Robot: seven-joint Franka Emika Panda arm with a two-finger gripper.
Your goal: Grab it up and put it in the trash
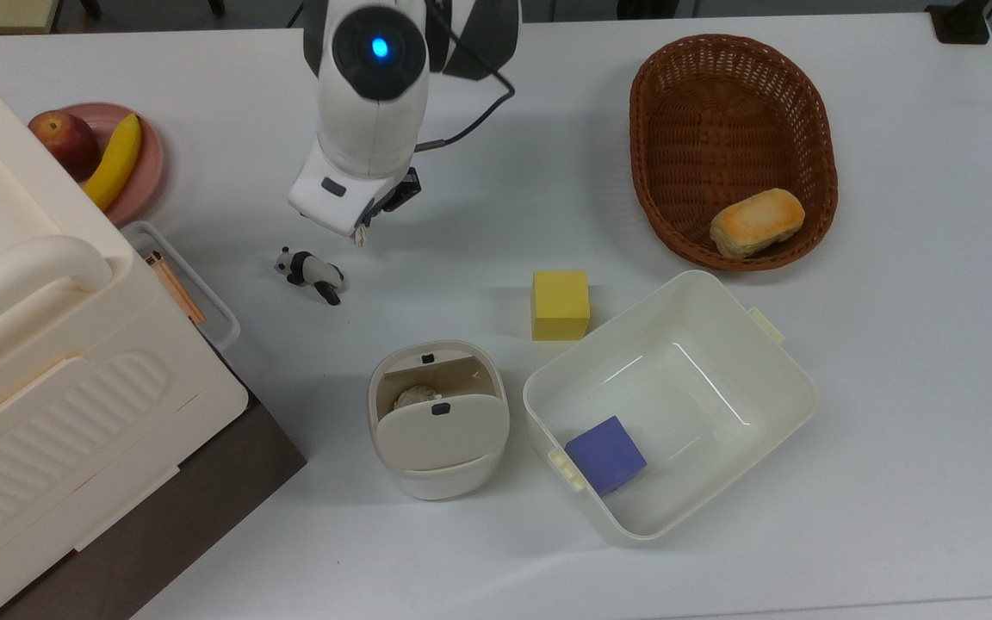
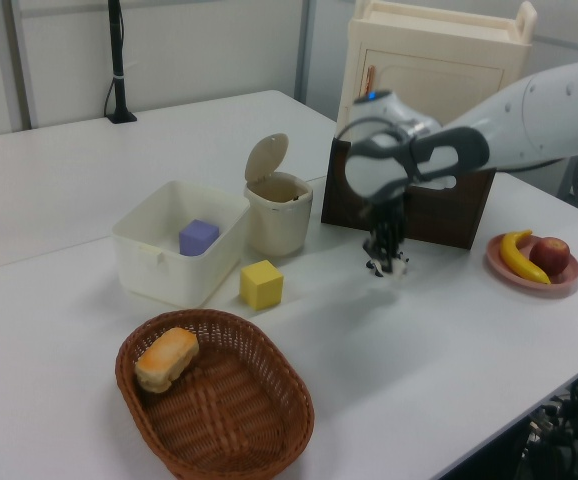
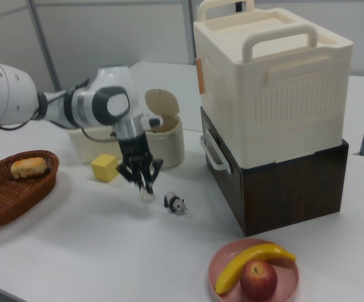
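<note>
My gripper (image 1: 362,226) hangs above the table a short way from the panda figurine, its fingers shut on the small crumpled white paper ball (image 3: 146,194). The ball is off the table surface; it peeks out below the fingertips in the top view (image 1: 361,235) and in the left view (image 2: 397,266). In the right view the gripper (image 3: 145,187) points down between the yellow cube and the panda. The cream trash bin (image 1: 437,419) stands nearer the top view's bottom edge, its flap lid tilted open, with something crumpled inside it.
A panda figurine (image 1: 311,271) lies just below the gripper. A yellow cube (image 1: 561,304) sits beside a lidless cream tub (image 1: 685,379) holding a purple cube (image 1: 605,454). A wicker basket (image 1: 720,112) with bread, a fruit plate (image 1: 150,164) and a tall cream cabinet (image 1: 40,370) ring the area.
</note>
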